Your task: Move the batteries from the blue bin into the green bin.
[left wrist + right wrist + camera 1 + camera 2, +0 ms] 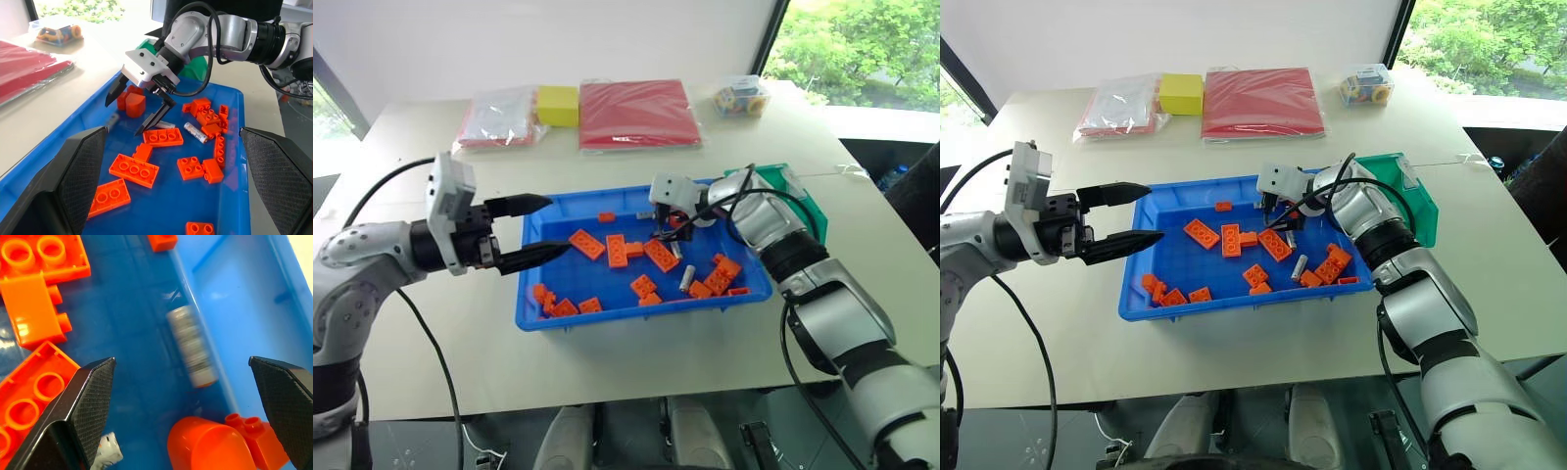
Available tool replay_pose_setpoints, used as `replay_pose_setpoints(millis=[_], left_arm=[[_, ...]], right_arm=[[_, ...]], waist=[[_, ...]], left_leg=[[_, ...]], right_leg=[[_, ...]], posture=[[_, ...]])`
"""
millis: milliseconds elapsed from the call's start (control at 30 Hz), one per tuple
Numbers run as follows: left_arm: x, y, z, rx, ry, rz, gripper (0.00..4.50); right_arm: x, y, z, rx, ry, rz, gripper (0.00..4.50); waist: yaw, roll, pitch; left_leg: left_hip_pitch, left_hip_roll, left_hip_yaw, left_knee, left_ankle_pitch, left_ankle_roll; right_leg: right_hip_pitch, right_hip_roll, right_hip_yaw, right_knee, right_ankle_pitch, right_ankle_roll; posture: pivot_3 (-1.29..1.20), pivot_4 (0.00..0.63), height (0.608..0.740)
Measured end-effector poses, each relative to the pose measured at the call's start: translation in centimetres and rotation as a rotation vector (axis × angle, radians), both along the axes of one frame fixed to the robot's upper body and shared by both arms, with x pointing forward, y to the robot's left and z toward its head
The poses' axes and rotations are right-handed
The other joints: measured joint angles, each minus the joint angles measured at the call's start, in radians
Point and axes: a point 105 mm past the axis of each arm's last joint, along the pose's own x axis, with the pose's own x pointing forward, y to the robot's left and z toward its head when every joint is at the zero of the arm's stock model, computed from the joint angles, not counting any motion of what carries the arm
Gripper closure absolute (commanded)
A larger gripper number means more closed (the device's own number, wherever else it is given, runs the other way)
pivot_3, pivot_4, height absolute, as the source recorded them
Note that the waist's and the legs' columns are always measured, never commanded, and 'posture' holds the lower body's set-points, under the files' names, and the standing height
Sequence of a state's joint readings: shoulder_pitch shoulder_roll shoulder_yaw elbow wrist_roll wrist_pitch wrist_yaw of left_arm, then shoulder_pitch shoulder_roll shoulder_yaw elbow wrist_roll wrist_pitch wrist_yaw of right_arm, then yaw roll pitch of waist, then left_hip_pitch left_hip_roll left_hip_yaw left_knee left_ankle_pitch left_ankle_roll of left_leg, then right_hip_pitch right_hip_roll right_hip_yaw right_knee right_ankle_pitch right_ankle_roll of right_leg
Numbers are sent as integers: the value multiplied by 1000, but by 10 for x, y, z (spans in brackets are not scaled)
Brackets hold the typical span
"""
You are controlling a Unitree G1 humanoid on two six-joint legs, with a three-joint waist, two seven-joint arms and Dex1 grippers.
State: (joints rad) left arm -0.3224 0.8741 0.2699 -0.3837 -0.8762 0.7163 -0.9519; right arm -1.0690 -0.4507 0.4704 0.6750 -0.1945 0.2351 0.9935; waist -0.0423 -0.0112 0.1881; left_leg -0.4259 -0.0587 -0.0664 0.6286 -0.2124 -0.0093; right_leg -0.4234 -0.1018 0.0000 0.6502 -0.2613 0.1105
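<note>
Left wrist view catches the right gripper point(139, 111) angled down into the wide bright-blue plastic tray point(536, 315), fingers spread and empty, over small silver-grey cylindrical batteries point(198, 132) among orange studded toy bricks point(134, 170). One battery lies against the tray's wall — the teal-green plastic bin point(1418, 201) touches the tray's far right corner. The left gripper point(530, 230) hovers level at the tray's left rim, fingers apart.

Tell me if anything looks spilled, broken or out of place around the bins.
Nothing stands out. The bricks and batteries all lie inside the blue bin, none on the table. The green bin stands upright beside it. The right tool hangs open over a battery.
</note>
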Motion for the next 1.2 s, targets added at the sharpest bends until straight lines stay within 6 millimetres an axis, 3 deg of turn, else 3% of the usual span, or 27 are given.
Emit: replay_pose_setpoints(millis=[67,100,233,533,633,700,1200], left_arm=[[-1,0,1,1,-4,-1,0],[-1,0,1,1,-6,0,0],[0,3,4,-4,-20,18,0],[0,3,4,-4,-22,23,0],[0,2,5,-3,-24,24,0],[0,2,5,-3,-24,24,0],[3,-4,11,-11,-50,4,0]], right_arm=[[-1,0,-1,-11,1,12,21],[-1,0,-1,-18,0,18,260],[-2,1,-6,-19,22,23,1864],[2,8,2,14,28,-1,1864],[3,9,9,27,15,-9,1038],[3,10,12,27,7,-12,62],[-7,42,14,69,-124,-110,20]], waist=[[1,0,0],[1,0,0],[0,0,0],[0,0,0],[0,0,0],[0,0,0],[3,0,0]], left_leg=[[0,0,0,0,0,0],[0,0,0,0,0,0],[0,0,0,0,0,0],[0,0,0,0,0,0],[0,0,0,0,0,0],[0,0,0,0,0,0],[0,0,0,0,0,-1]], right_leg=[[0,0,0,0,0,0],[0,0,0,0,0,0],[0,0,0,0,0,0],[0,0,0,0,0,0],[0,0,0,0,0,0],[0,0,0,0,0,0],[-1,0,0,1,0,-1]], posture=[[0,150,736],[0,150,736],[0,150,736],[0,150,736],[0,150,736],[0,150,736],[0,150,736]])
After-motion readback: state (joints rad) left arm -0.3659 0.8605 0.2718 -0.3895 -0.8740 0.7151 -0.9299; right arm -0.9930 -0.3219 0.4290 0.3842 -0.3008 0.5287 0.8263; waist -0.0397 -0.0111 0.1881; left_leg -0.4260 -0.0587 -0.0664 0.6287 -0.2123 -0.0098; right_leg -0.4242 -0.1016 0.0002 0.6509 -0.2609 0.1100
